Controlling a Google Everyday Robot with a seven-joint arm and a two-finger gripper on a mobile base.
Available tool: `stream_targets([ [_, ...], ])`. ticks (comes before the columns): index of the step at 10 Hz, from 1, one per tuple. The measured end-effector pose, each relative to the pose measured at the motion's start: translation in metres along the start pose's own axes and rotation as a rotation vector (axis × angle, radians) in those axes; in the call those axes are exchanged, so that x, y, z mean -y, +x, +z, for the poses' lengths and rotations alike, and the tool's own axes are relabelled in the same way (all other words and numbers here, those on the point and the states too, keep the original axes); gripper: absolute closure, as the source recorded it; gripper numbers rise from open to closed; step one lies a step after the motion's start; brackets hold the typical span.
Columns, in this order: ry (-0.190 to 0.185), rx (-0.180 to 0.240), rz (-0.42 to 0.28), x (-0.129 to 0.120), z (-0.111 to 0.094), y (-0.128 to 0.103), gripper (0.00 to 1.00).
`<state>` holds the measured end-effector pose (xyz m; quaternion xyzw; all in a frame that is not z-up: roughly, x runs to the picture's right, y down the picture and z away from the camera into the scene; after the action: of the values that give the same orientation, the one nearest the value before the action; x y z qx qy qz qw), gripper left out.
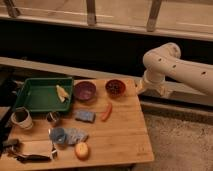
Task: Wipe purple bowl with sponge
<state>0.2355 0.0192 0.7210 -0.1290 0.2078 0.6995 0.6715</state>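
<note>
Gripper [139,89]: hangs just past the table's [125,135] far right edge; fingers apart, nothing between them.
Purple bowl [85,91]: upright, mouth up, well to the camera's left of the fingers, with the red-brown bowl [115,87] between them; just beside the green tray [30,95].
Sponge [85,116]: flat, long axis roughly along the table's front edge; left of the fingers and nearer the camera, just before the purple bowl.
Room: bare wood left of the fingers, right of the orange carrot [106,111].
</note>
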Motion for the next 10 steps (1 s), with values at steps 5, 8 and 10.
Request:
stream_targets([
  [5, 0.014, 0.165, -0.374, -0.089, -0.029, 0.031, 0.24],
  [8, 0.006, 0.167, -0.399, -0.101, -0.033, 0.038, 0.24],
  [10, 0.003, 0.168, -0.403, -0.104, -0.033, 0.037, 0.24],
])
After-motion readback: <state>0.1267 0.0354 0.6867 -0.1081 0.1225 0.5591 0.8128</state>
